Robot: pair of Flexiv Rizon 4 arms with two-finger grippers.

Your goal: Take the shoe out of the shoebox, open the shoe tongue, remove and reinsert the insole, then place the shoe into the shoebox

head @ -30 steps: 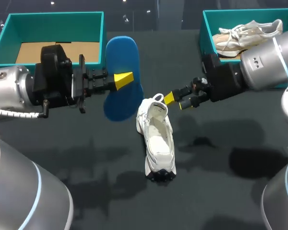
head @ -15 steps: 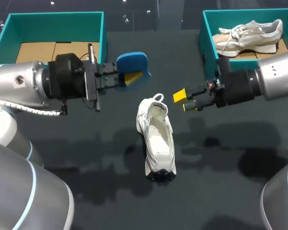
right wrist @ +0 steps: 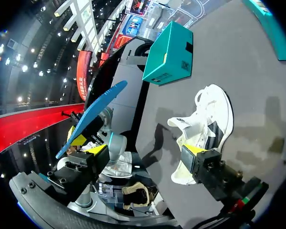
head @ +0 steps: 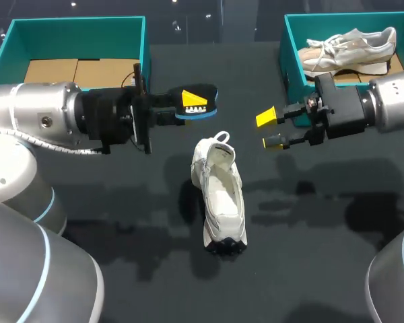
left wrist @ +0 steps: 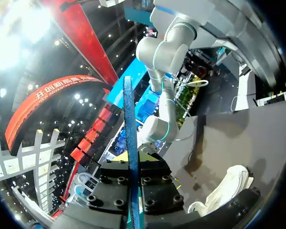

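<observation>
Insole (head: 200,102): blue, thin, clamped from two sides by fingers of left gripper (head: 190,105); held clear of table (head: 121,222), steeply tilted, projecting ahead of fingertips.
Shoe (head: 219,195): white, upright on sole on table, opening up, interior visible. Loop end nearest grippers. Sits below the gap between left gripper and spread-fingered right gripper (head: 269,129), touching neither.
Left shoebox (head: 74,27): teal, open, cardboard floor, behind left gripper.
Right shoebox (head: 291,44): teal, open, behind right gripper, holds second sneaker (head: 350,47).
</observation>
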